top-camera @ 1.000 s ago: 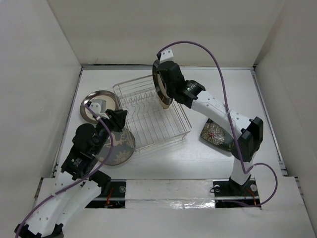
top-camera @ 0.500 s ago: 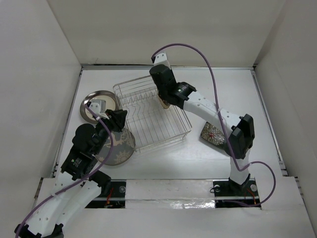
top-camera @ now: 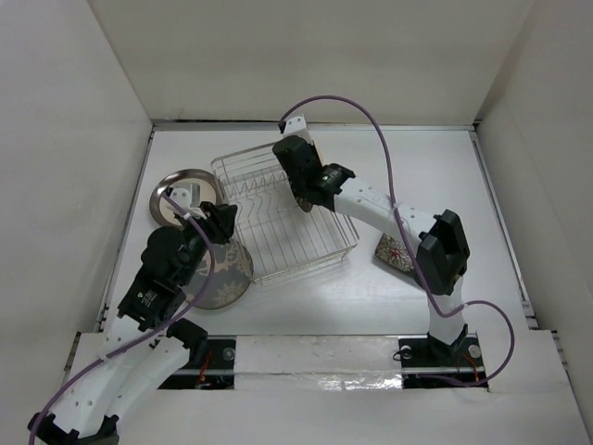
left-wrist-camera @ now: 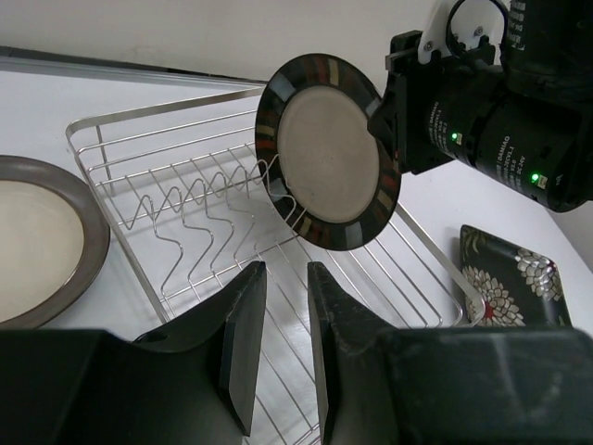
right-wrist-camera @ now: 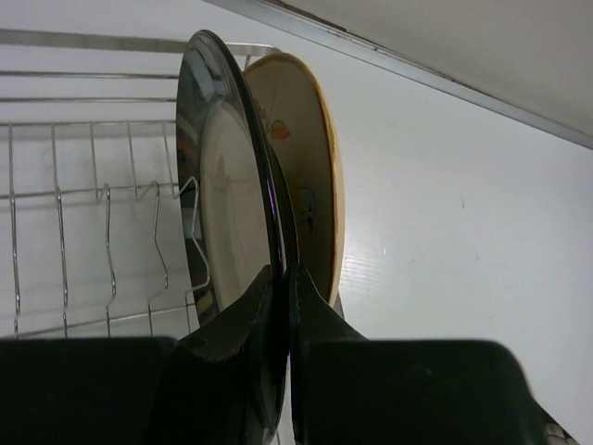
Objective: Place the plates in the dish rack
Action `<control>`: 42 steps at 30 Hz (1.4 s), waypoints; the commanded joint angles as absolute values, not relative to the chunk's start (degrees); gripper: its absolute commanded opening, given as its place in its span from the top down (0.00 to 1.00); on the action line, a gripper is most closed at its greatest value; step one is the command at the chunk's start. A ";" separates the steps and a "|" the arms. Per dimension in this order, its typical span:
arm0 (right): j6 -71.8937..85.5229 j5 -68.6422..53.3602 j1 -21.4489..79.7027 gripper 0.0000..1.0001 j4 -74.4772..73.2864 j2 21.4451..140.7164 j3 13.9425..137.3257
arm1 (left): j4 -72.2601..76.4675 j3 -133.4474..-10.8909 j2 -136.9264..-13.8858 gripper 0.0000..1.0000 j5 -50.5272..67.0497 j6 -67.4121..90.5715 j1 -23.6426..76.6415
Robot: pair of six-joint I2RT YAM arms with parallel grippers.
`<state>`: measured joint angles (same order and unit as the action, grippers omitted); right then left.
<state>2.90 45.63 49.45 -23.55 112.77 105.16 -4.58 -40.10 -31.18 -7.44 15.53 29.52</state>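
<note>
My right gripper (top-camera: 301,178) is shut on the rim of a dark-rimmed cream-centred plate (right-wrist-camera: 222,185) and holds it on edge, low over the prongs of the silver wire dish rack (top-camera: 306,258). In the right wrist view a tan plate (right-wrist-camera: 313,176) stands upright just behind it. The held plate (left-wrist-camera: 329,153) also shows in the left wrist view above the rack (left-wrist-camera: 167,195). My left gripper (top-camera: 220,222) is open and empty above the grey deer plate (top-camera: 230,276). A shiny grey-rimmed plate (top-camera: 181,195) lies left of the rack. The black floral plate (top-camera: 397,250) lies to its right.
White walls close in the table on the left, back and right. The right arm's purple cable (top-camera: 371,120) loops above the rack. A metal strip (top-camera: 315,357) runs along the near edge between the arm bases.
My right gripper has carried the dark-rimmed plate left and down, from above the rack's right side to low among the prongs. The left arm has hardly moved.
</note>
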 commanded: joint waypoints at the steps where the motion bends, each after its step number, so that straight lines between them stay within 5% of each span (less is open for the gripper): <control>1: 8.61 42.46 48.26 1.00 -15.56 110.04 104.51 | -3.43 -41.40 -32.60 0.78 -8.96 16.00 29.44; 3: 11.06 40.79 47.47 0.98 -15.21 109.25 103.28 | -3.95 -41.57 -33.13 0.77 -8.96 16.00 29.44; 10: 13.27 34.64 45.18 0.50 -9.85 103.02 96.51 | -3.95 -41.66 -34.71 0.74 -10.90 15.82 29.44; 14: 13.62 29.28 45.18 0.36 -7.91 98.54 93.87 | -3.78 -41.66 -35.77 0.73 -11.95 15.82 29.44; 19: 14.06 25.23 44.65 0.31 -3.52 91.33 87.02 | -4.22 -41.92 -37.35 0.73 -11.95 15.64 29.44; 22: 14.76 23.56 44.03 0.38 -1.15 85.53 80.98 | -3.78 -41.75 -37.79 0.73 -12.74 15.56 29.44; 24: 15.90 22.94 43.51 0.64 2.52 80.44 76.66 | -4.04 -41.84 -38.14 0.73 -12.66 15.47 29.44; 25: 16.52 22.77 42.72 0.91 3.85 78.68 71.68 | -4.22 -41.92 -38.32 0.73 -12.66 15.47 29.44; 26: 17.31 22.94 42.71 1.00 4.74 76.92 69.20 | -4.13 -41.84 -38.49 0.73 -12.57 15.47 29.44; 32: 25.39 21.46 33.59 1.00 9.31 63.47 48.04 | -4.04 -42.10 -39.20 0.78 -11.52 15.29 29.44; 39: 34.88 19.42 17.25 1.00 5.11 49.15 31.76 | -3.78 -42.01 -38.14 1.00 -9.67 15.29 29.44; 42: 37.52 19.87 8.05 0.99 0.37 44.13 28.66 | -3.52 -41.75 -37.18 1.00 -8.61 15.38 29.44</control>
<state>32.42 19.86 14.22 2.07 48.01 30.11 -5.61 -40.10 -38.61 -10.26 15.49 29.52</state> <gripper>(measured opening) 0.012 0.003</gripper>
